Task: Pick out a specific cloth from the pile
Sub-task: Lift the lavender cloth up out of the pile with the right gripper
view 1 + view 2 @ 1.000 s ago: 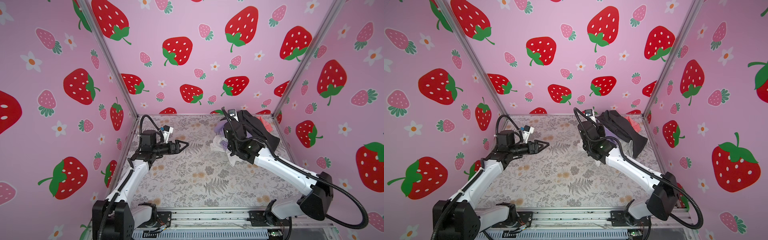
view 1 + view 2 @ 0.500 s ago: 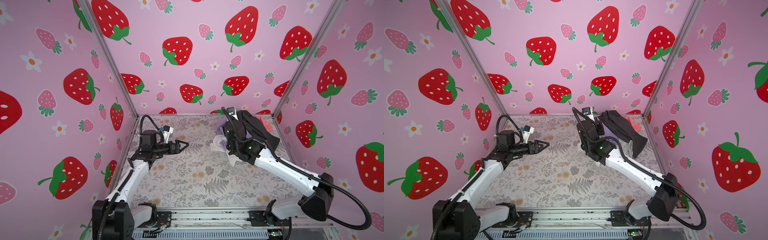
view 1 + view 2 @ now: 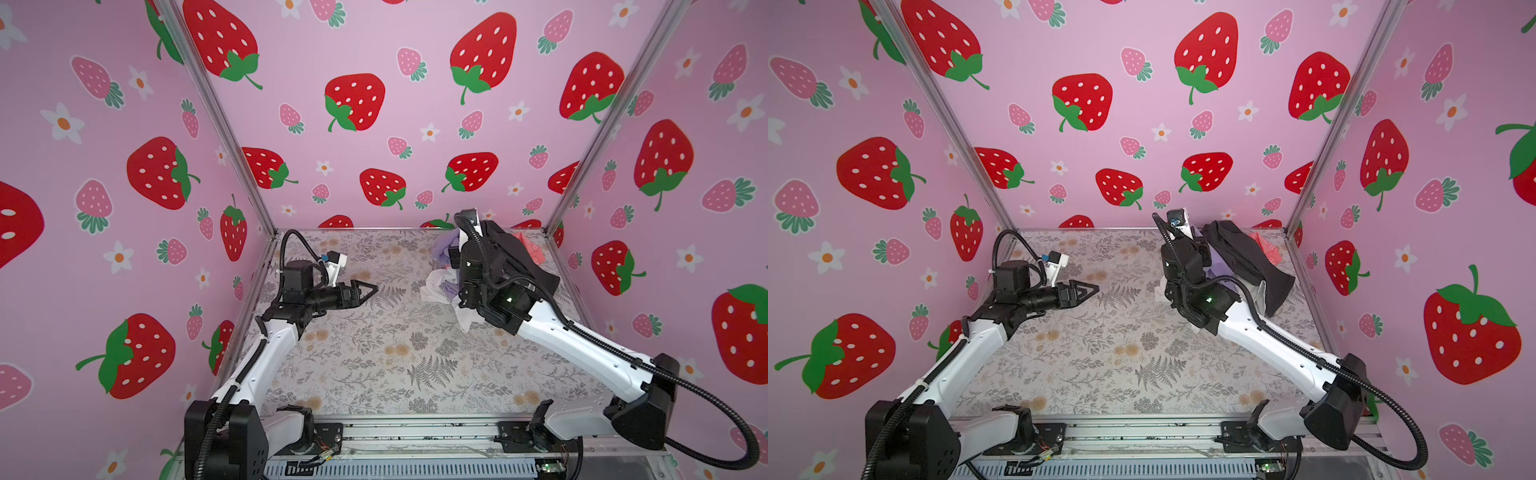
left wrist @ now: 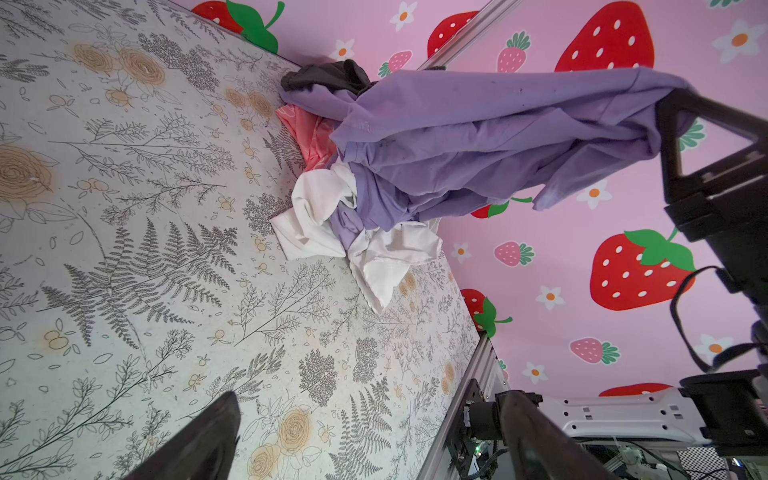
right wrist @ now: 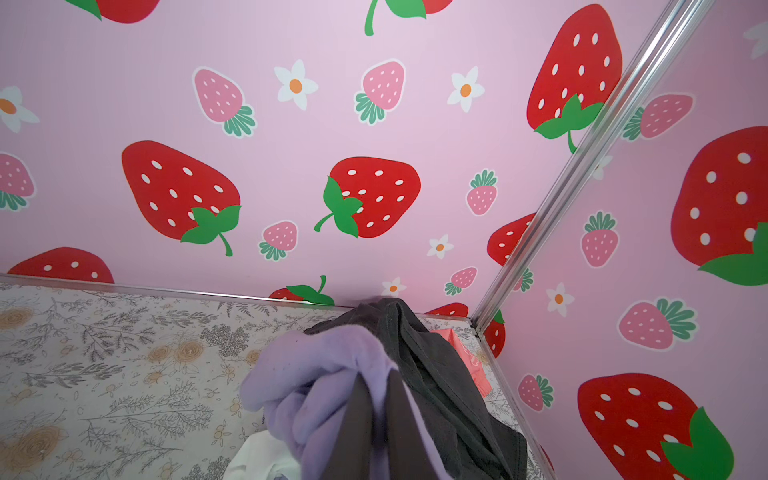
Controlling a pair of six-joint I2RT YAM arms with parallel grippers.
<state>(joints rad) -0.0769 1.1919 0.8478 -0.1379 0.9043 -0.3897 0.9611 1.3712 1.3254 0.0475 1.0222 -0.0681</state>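
Holding the lavender cloth (image 4: pixel 478 137) up just above the pile (image 3: pixel 436 286), pinching it tight in the right fingers (image 5: pixel 353 424). Risking dragging the white cloth (image 4: pixel 307 216) along, with the lavender's low end tucking into its folds. Risking carrying off the dark grey garment (image 5: pixel 432 374) too, lying right beside those fingers. Bending the right arm (image 3: pixel 582 340) up beside the pile, wrist standing tall over it. Pointing the left fingers (image 4: pixel 199 444) at the pile from well away, wide apart, gripping nothing.
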